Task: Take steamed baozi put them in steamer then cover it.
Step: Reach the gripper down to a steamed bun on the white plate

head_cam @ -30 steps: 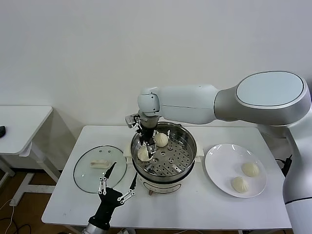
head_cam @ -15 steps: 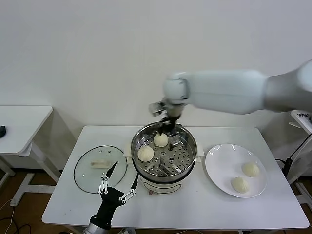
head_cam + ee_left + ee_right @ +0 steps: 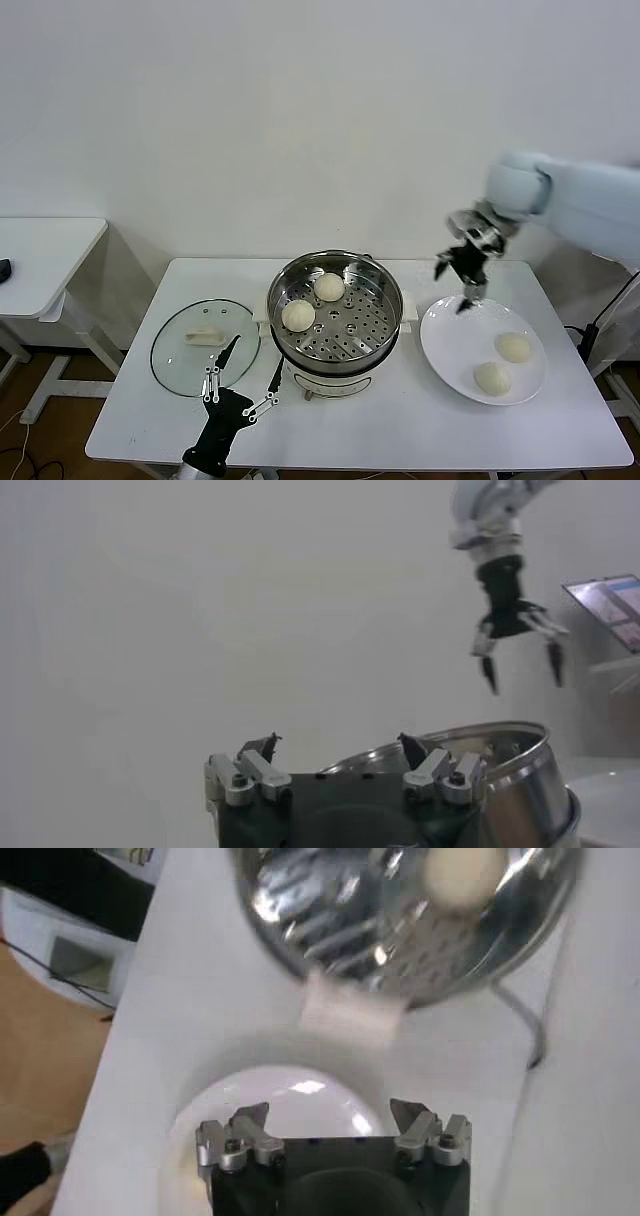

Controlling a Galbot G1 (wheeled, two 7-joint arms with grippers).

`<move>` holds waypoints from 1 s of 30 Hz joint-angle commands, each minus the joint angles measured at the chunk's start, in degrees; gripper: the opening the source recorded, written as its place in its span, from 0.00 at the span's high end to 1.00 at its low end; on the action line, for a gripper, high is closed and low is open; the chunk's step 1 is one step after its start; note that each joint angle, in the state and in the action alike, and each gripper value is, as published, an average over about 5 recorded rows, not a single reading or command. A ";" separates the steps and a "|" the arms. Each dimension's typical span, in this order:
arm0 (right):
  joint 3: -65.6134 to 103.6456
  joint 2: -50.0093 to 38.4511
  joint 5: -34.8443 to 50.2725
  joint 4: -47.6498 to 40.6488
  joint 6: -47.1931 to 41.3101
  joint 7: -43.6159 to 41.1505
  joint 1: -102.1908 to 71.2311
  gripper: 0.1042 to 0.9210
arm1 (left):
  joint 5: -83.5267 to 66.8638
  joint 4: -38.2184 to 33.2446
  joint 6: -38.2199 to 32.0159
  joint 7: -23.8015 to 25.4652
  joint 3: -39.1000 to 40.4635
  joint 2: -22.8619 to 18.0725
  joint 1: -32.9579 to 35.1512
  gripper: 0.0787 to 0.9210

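The steamer [image 3: 338, 340] stands mid-table with two steamed baozi [image 3: 329, 287] [image 3: 298, 315] on its perforated tray. Two more baozi [image 3: 513, 347] [image 3: 491, 378] lie on the white plate [image 3: 450, 345] to its right. My right gripper [image 3: 455, 285] hangs open and empty above the plate's far left rim; the right wrist view shows the plate [image 3: 285, 1098] under its jaws and the steamer [image 3: 330, 908] beyond. The cover [image 3: 205, 345] lies flat on the table left of the steamer. My left gripper [image 3: 250, 362] is open and empty at the table's front, between cover and steamer.
A small white side table [image 3: 40, 255] stands apart at the far left. A white wall rises close behind the work table. In the left wrist view the steamer wall [image 3: 500, 775] sits right beside my left gripper [image 3: 338, 745], and the right gripper [image 3: 520, 660] shows farther off.
My right gripper rose out of the steamer and swung right to above the plate, leaving a baozi on the tray. The left arm has not moved.
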 commanded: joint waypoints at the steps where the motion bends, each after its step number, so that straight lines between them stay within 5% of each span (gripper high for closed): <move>1: 18.37 -12.65 -11.89 -1.69 3.20 -0.83 -25.84 0.12 | 0.39 -0.06 0.17 -0.06 -0.18 -0.36 0.74 0.12; 26: 29.20 -7.06 -12.55 -11.03 2.22 2.00 -37.94 0.12 | 0.40 -0.27 0.01 -0.10 0.32 -1.01 2.23 0.12; 30: 29.23 -7.08 -12.36 -10.79 2.14 2.16 -37.42 0.19 | 0.40 -0.16 0.01 -0.16 0.30 -0.91 2.05 0.12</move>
